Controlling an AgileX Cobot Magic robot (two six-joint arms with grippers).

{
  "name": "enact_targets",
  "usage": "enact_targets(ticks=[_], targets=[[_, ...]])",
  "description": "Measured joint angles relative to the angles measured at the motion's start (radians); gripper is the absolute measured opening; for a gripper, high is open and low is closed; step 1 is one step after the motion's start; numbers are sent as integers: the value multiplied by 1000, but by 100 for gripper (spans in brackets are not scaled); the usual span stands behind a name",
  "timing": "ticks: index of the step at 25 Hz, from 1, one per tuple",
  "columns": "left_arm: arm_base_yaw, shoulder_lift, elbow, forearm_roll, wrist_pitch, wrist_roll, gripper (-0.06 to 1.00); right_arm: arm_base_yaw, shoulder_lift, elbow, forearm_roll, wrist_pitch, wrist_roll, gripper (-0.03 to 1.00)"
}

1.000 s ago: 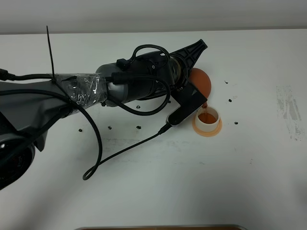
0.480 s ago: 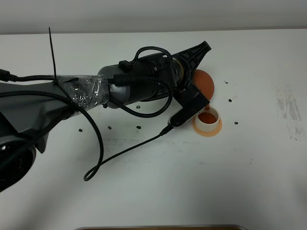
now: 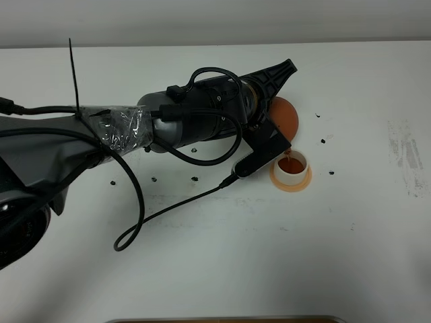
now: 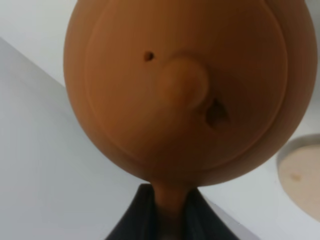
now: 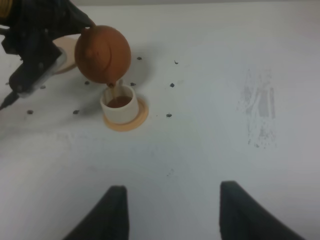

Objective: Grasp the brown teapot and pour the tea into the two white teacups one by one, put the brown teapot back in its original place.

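Left gripper (image 4: 167, 227), clamped on brown teapot (image 3: 283, 116) handle, keeps it tipped above white teacup (image 3: 291, 165); pouring continues, cup part-filled; right gripper (image 5: 172, 210) wide.

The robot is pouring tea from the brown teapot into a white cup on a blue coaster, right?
Not quite. The coaster is orange, not blue, as the right wrist view shows. The rest holds: the brown teapot is pouring tea into the white cup.
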Motion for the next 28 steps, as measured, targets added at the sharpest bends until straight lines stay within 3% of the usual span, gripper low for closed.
enact_targets(ticks=[28], targets=[[0,0,0,28,-7,3,12,0,0,0,0,0,0,44]])
